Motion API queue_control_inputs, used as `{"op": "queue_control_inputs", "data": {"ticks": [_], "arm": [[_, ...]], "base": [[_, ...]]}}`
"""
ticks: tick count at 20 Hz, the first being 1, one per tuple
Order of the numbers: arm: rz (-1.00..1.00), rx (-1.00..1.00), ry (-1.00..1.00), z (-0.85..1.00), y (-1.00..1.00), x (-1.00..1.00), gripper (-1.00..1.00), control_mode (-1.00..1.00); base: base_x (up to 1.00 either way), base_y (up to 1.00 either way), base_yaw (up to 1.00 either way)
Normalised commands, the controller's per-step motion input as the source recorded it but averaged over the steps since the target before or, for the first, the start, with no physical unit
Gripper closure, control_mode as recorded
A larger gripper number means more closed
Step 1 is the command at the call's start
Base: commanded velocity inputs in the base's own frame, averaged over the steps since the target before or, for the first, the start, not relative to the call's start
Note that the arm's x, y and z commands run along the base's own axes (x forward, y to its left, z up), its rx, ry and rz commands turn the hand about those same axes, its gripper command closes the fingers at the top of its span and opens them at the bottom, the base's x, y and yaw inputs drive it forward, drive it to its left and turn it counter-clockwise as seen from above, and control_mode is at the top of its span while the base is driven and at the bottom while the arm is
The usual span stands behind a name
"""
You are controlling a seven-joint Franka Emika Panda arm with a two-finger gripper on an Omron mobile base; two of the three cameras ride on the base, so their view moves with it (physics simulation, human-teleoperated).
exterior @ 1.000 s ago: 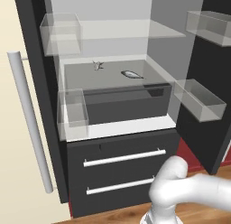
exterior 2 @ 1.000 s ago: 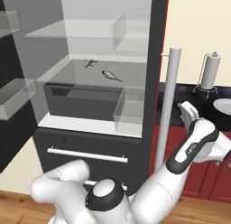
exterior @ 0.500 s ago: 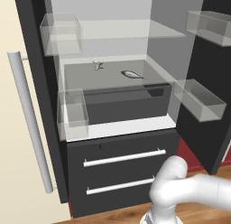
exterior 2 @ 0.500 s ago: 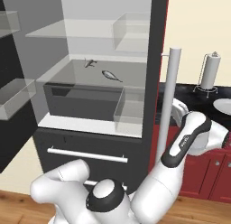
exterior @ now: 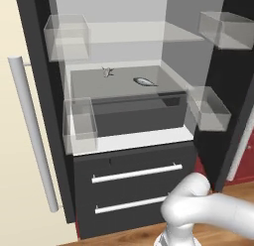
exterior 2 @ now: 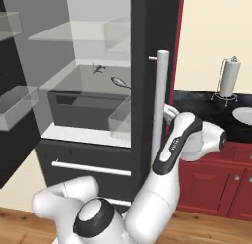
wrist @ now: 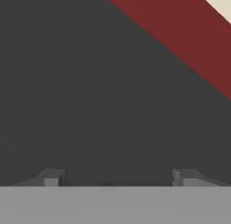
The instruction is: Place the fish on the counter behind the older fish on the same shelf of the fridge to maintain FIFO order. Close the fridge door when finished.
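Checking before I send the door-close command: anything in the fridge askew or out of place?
Nothing stands out. The fish lies on the shelf behind the older fish, apart from it. The fridge doors are open.

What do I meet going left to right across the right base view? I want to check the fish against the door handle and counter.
Spiky fish → older fish → fridge door handle → arm elbow → paper towel holder
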Motion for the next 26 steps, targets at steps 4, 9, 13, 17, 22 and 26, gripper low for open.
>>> {"op": "queue_control_inputs", "data": {"ticks": [4,9,13,17,22,26], "arm": [[0.00,-0.09,0.00,0.00,1.00,0.00,-1.00,-1.00],[-0.05,-0.07,-0.01,0.00,1.00,0.06,-1.00,-1.00],[-0.16,-0.02,-0.03,0.00,0.96,0.25,-1.00,-1.00],[-0.27,0.00,-0.01,0.02,0.62,0.57,-1.00,-1.00],[-0.33,-0.01,-0.01,0.00,0.23,0.77,-1.00,-1.00],[-0.32,0.00,0.00,0.00,0.00,0.72,-1.00,-1.00]], "base": [[0.00,0.00,0.00],[0.00,0.00,0.00],[0.00,0.00,0.00],[0.00,0.00,0.00],[0.00,0.00,0.00],[0.00,0.00,0.00]]}}
